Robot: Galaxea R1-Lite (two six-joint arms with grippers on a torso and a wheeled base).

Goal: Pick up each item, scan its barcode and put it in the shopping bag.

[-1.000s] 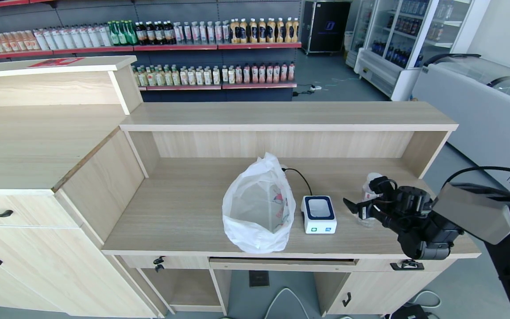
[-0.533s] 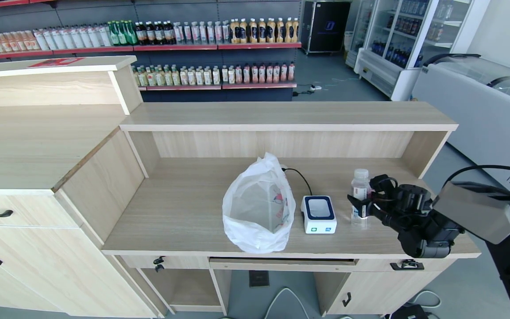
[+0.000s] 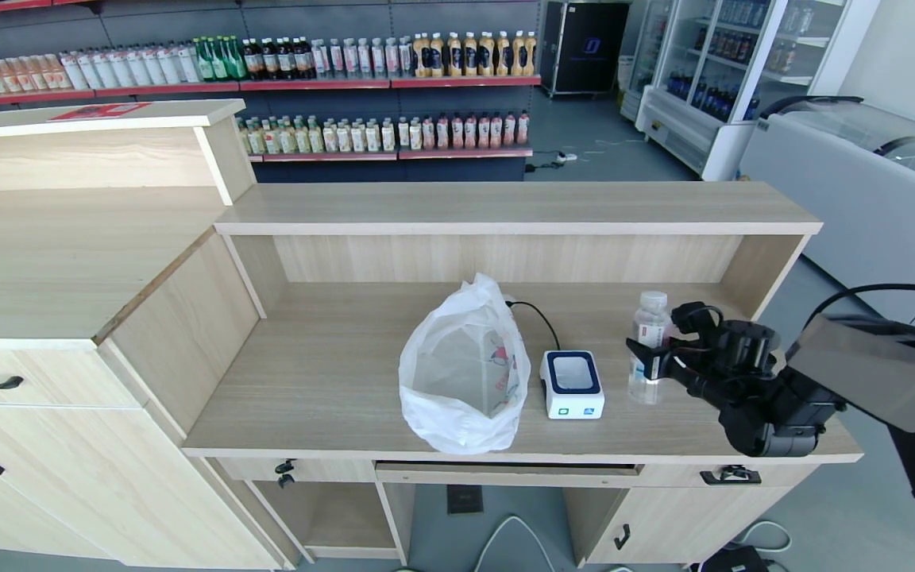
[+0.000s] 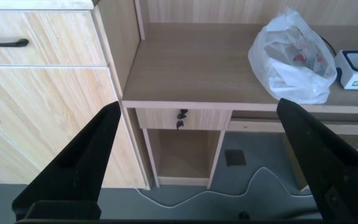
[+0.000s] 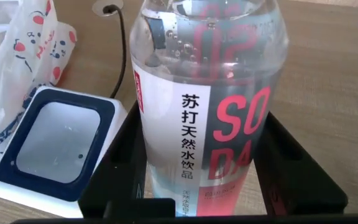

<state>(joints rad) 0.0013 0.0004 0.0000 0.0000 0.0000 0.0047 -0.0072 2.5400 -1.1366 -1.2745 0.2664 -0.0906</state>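
Bottle point(image 3: 650, 342) is upright over the right part of the counter point(image 3: 330, 373), just right of the scanner point(image 3: 573, 384), clamped in the right gripper point(image 3: 652, 359). Contact between its base and the counter cannot be determined. Bag point(image 3: 461, 369) sits open just left of the scanner, near the front edge. Left gripper point(image 4: 197, 106) hangs outside the front left corner, fingers spread wide, holding nothing.

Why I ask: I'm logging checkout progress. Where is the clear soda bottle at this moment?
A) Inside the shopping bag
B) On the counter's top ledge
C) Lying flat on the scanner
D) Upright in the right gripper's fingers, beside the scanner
D: the soda bottle stands upright, clamped by the fingers of the right gripper, just right of the scanner; the shopping bag sits on the scanner's other side.
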